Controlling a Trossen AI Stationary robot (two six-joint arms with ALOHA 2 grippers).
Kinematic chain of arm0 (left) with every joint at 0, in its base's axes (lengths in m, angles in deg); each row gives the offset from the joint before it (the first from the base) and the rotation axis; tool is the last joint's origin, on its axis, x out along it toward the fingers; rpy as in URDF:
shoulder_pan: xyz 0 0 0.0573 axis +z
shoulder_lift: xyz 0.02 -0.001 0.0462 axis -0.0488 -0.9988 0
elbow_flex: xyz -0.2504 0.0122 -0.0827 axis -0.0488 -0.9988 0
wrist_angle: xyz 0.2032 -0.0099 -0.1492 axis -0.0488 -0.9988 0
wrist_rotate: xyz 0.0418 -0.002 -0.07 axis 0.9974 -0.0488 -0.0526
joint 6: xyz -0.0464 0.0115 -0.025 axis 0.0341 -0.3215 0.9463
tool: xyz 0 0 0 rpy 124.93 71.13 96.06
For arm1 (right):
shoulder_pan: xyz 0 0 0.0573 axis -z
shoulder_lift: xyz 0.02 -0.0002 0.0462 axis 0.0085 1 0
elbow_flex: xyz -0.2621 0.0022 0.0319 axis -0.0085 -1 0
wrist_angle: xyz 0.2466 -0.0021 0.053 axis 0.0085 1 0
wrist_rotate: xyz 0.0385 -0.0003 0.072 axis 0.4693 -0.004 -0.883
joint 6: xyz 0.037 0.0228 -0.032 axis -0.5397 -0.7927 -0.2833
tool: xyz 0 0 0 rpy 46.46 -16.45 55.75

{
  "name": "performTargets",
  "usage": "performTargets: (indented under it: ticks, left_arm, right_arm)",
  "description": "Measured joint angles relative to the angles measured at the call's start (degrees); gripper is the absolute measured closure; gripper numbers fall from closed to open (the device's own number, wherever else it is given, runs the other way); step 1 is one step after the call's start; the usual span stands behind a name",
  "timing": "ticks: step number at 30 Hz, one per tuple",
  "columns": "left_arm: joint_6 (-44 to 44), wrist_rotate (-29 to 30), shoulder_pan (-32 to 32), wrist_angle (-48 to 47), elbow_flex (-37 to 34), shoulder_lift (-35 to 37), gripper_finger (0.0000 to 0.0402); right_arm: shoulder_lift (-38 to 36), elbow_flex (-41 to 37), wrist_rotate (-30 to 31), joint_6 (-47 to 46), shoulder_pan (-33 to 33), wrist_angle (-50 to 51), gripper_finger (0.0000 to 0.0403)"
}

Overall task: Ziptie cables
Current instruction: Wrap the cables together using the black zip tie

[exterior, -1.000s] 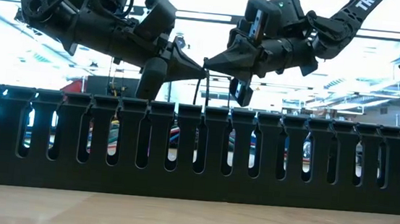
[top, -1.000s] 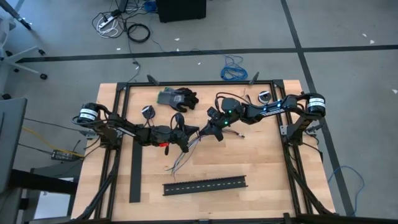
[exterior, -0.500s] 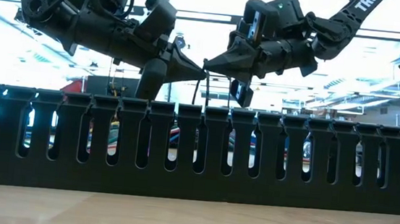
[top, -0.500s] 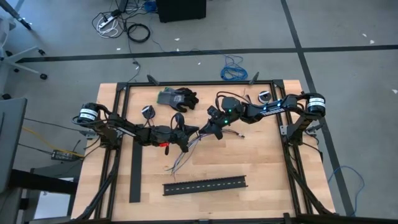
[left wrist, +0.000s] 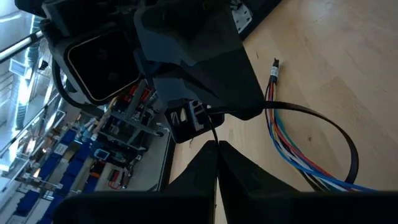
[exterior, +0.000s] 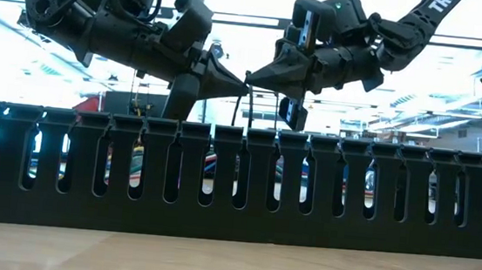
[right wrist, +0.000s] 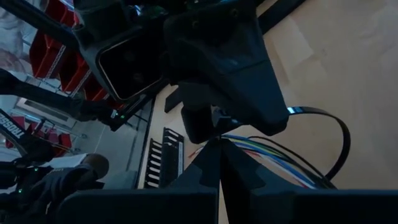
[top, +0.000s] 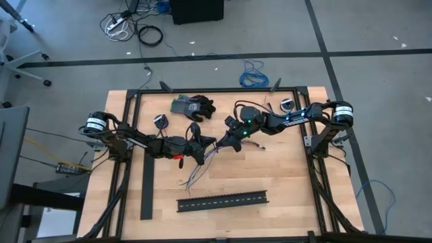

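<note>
My left gripper and my right gripper meet tip to tip above the middle of the table, both shut on a black zip tie. The zip tie's loop curves out from the meeting point and round the cables, a bundle of thin blue, white, red and green wires. The bundle's splayed end lies on the wood below the grippers. In the low view the tips touch above the black slotted channel, and thin strands hang below them. My left gripper pinches a thin black strand of the zip tie at its fingertips, coming in about level from the table's left. The strand runs straight into the right gripper's tips. The loop hangs clear of the table. My right gripper pinches the zip tie at its fingertips, slanting slightly down from the table's right. The left gripper's fingers stand right against the place, so which part it has cannot be told. The strap loops away beside it, round the wires.
The black slotted channel lies near the front edge. A black strip lies along the left side. A dark glove rests at the back of the table. Bare wood lies to the right of the channel.
</note>
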Motion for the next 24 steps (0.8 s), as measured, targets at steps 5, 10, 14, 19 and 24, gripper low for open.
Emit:
performTargets:
  ticks: [5,10,14,19,24]
  left_arm:
    - [-1.36,0.0,-0.02,0.02,0.0,-0.01,0.0401]
    - [-3.75,-0.02,-0.02,0.07,0.0,0.0,0.0401]
    - [-5.14,-0.02,-0.04,0.04,0.0,-0.01,0.0401]
    - [-6.52,-0.02,-0.05,0.04,0.0,0.0,0.0402]
    - [-7.21,-0.04,-0.19,0.04,0.0,-0.01,0.0401]
  right_arm:
    - [0.0,0.0,0.03,-0.09,-0.03,-0.01,0.0403]
    - [0.0,0.0,-0.72,-0.9,-0.05,-0.03,0.0403]
    - [0.02,0.0,-0.95,-1.06,-0.03,-0.04,0.0403]
    - [0.02,0.0,-1.09,-1.24,0.01,-0.37,0.0403]
    - [0.02,0.0,-1.2,-1.41,0.32,-0.68,0.0403]
